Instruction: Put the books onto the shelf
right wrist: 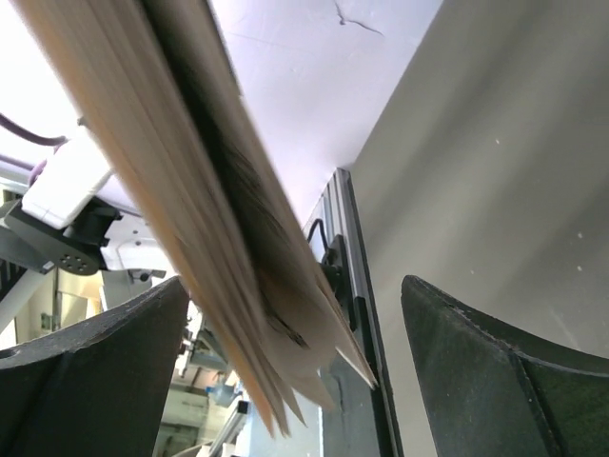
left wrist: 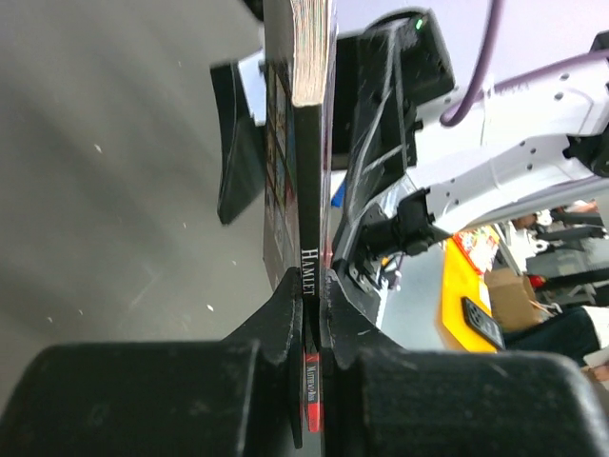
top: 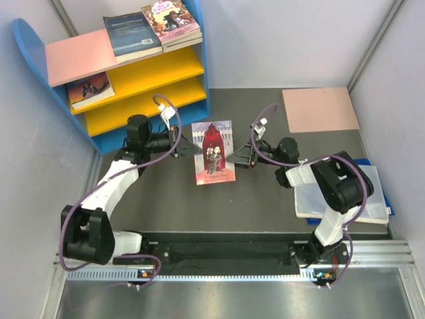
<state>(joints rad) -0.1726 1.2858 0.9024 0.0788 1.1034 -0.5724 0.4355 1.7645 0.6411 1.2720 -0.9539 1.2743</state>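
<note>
The red-white book point(top: 214, 151) sits at mid-frame in the top view, cover up, over the dark counter point(top: 159, 206). The left pincer point(top: 191, 147) is clamped narrow on its spine edge. The left wrist view shows its fingertips point(left wrist: 283, 324) pinching the spine marked "HAMLET". The right pincer point(top: 234, 158) stands wide at the opposite edge, one finger on either side of the pages with gaps visible.

At upper left stands the shelf point(top: 26, 46). A navy book point(top: 133, 36) and a pink-purple book point(top: 171, 21) lie on its pink top board point(top: 76, 56). A dark orange-brown book point(top: 89, 91) lies on a yellow board point(top: 156, 70). A pink board point(top: 320, 109) and a pale pad point(top: 375, 196) lie at right.
</note>
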